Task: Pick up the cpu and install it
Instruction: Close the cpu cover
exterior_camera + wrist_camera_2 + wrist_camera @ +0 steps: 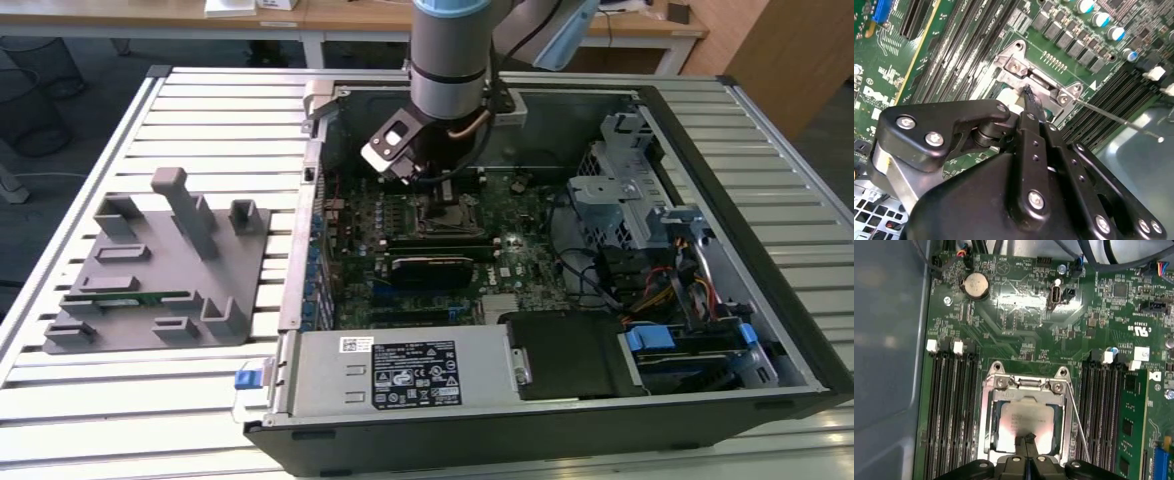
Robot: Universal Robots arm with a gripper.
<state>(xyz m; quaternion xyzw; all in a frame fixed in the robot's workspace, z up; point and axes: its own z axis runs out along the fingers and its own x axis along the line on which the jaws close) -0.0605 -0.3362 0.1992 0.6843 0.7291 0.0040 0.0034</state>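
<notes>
Exterior view high, well back from the square silver metal socket frame [435, 217], looking down into the black computer case [534, 445], first wrist view close, straight above the frame [985, 410], second wrist view nearer, slanting past the black gripper [1029, 97], both wrist views sharing the frame [1016, 62].

Silver-topped square cpu [1026, 421], flat, apparently inside the metal socket frame [985, 430].
</notes>
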